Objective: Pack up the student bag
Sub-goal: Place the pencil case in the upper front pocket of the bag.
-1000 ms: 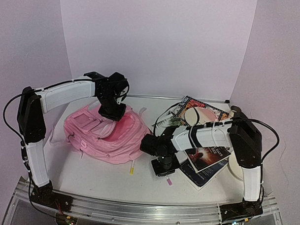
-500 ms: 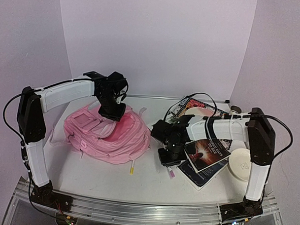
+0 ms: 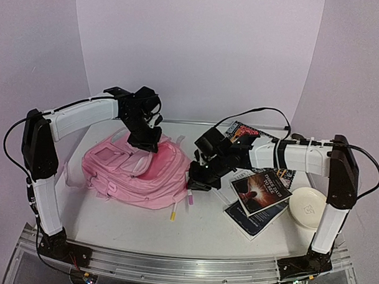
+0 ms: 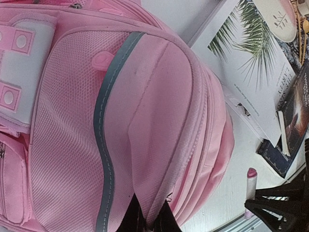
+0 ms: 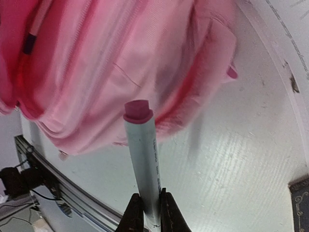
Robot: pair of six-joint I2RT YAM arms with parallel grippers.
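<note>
The pale-pink student bag lies flat on the left of the table. My left gripper is shut on a fold of its top fabric; in the left wrist view the fingertips pinch the bag beside a zip seam. My right gripper is shut on a white marker with a pink cap, held at the bag's right edge. In the right wrist view the marker stands up from my gripper, its cap toward the bag. The marker also shows in the left wrist view.
A second marker with a yellow tip lies on the table in front of the bag. A palm-leaf book, a stack of dark books and a white round disc lie on the right.
My right gripper has carried the pink-capped marker left and back, from beside the books to the bag's right edge. My left gripper keeps its hold on the bag fabric, slightly raised.
</note>
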